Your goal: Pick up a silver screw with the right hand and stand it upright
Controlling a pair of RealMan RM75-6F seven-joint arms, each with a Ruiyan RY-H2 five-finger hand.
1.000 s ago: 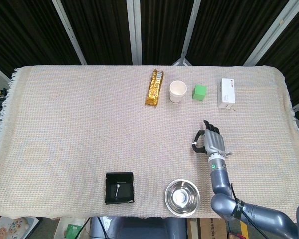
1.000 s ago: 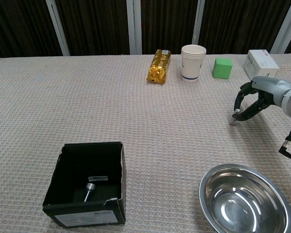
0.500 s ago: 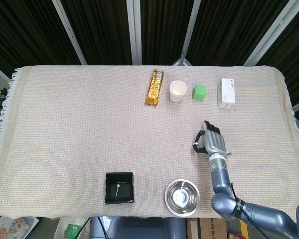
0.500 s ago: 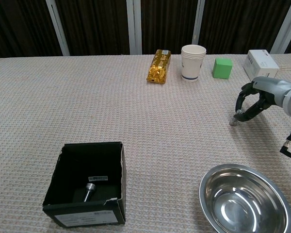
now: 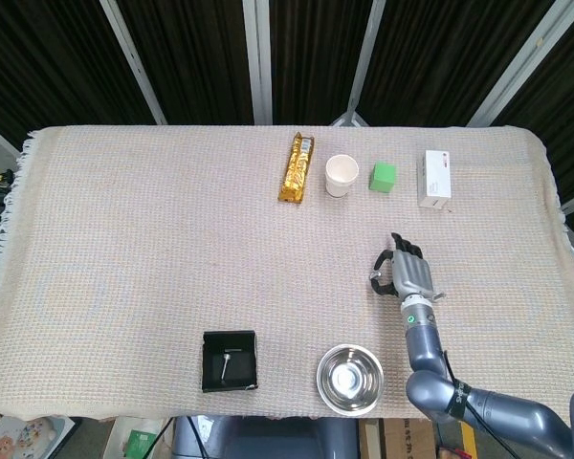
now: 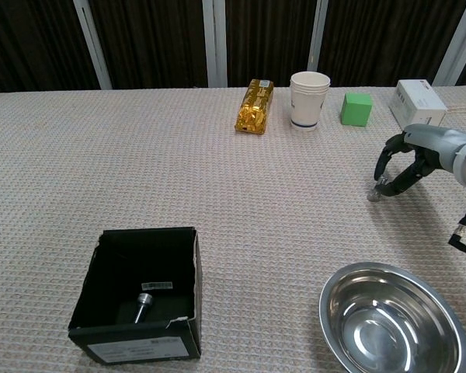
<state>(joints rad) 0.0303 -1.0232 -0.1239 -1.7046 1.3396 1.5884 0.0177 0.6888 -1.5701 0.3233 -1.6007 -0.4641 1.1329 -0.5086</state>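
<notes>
dark vertical panels divided by pale frame bars closed off the background, and one beige woven cloth [image 5: 153,239] covered the whole table.

item count, far edge, left to right:
- one gold foil packet [image 5: 295,167], lying flat.
- one white paper cup [image 5: 341,175], upright, just beside the packet.
- one green cube [image 5: 384,176], near the cup.
- one white carton [image 5: 434,178], apart from the cube.

item count, near edge:
- one black open box [image 6: 142,293], on the cloth at my lower left.
- one silver screw [image 6: 144,304], lying tilted on the floor of that box with its head toward the far wall. one small white label strip lay just beside it. nothing touched the screw.
- one steel bowl [image 6: 392,322], well apart from the box, to its right.

hand status: my right hand [image 5: 408,273] was positioned over the cloth on the right side, between the bowl and the carton, well apart from the box. its fingers [image 6: 391,152] were curled downward in an arch, with the tips spaced apart and one tip at or very near the cloth. the hand had a small silver metal piece between its thumb and fingertip. one grey forearm ran from it toward the near right corner of the table. my left hand appeared in neither view.
</notes>
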